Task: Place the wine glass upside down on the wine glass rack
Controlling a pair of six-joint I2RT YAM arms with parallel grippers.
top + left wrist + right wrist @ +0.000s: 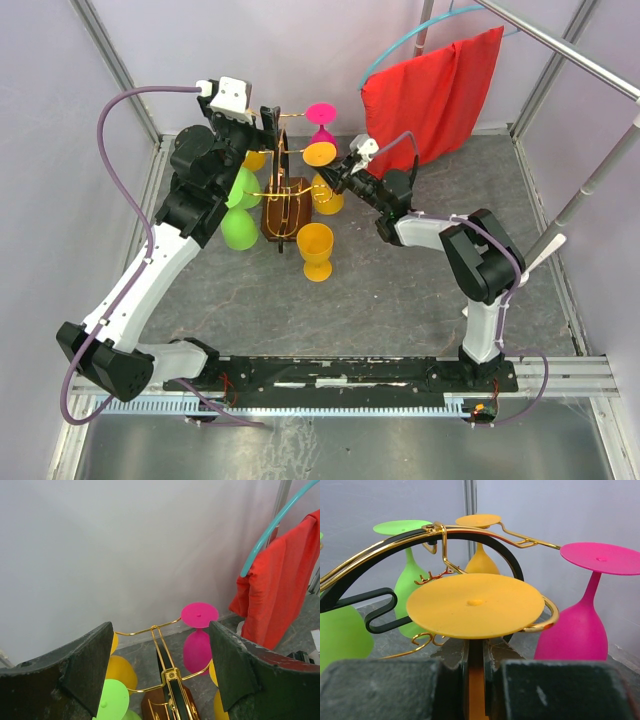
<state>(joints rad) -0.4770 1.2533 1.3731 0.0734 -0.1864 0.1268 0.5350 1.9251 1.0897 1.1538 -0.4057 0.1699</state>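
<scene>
Nearest the arm bases, a spare orange glass (315, 250) stands upright on the grey table (400, 290), just in front of the rack (283, 205) with its brown wooden base and gold wire arms. From the right, the right gripper (338, 182) reaches in to the rack's near side. In its wrist view its two dark fingers (560, 690) sit close together, clamped on the thin stem of the orange wine glass (475, 605). That glass is upside down, its flat foot on top, and a gold scroll curls against the foot's right rim. Two green glasses (238, 228) hang upside down on the rack's left side. Above the rack's top hovers the left gripper (268, 122), fingers wide apart and holding nothing. Farther back hangs an upside-down pink glass (322, 113). Beyond it, a red cloth (435, 90) is draped over a rail.
</scene>
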